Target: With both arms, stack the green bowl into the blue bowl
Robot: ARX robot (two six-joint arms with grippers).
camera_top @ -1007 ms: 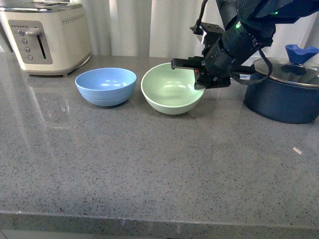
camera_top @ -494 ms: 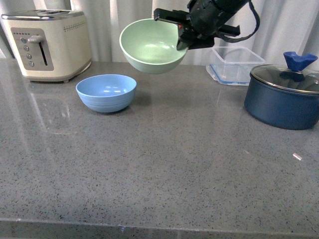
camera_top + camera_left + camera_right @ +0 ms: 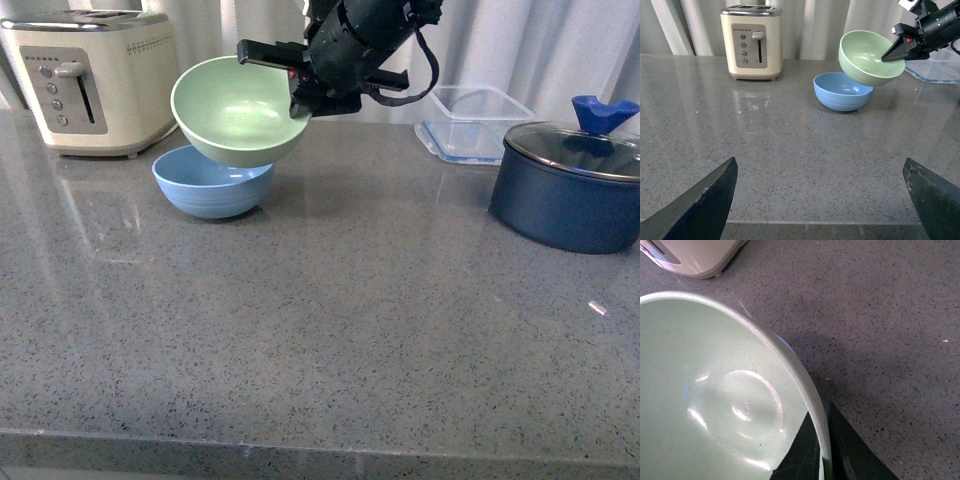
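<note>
Because the right gripper pinches the green bowl by one edge only, its jaws closed thin on the rim, the bowl hangs tilted in the upper left of the front view. It sits above the blue bowl and slightly to the right of it. Whether the two touch I cannot tell.

Lowered like this, the green bowl's low side would likely catch the blue rim first. That could shove the blue bowl across the counter toward the toaster, or leave the stack cocked. The one-sided pinch might also slip.

Nothing braces the blue bowl: in the left wrist view the left gripper is spread wide and empty, well back from both bowls.
</note>
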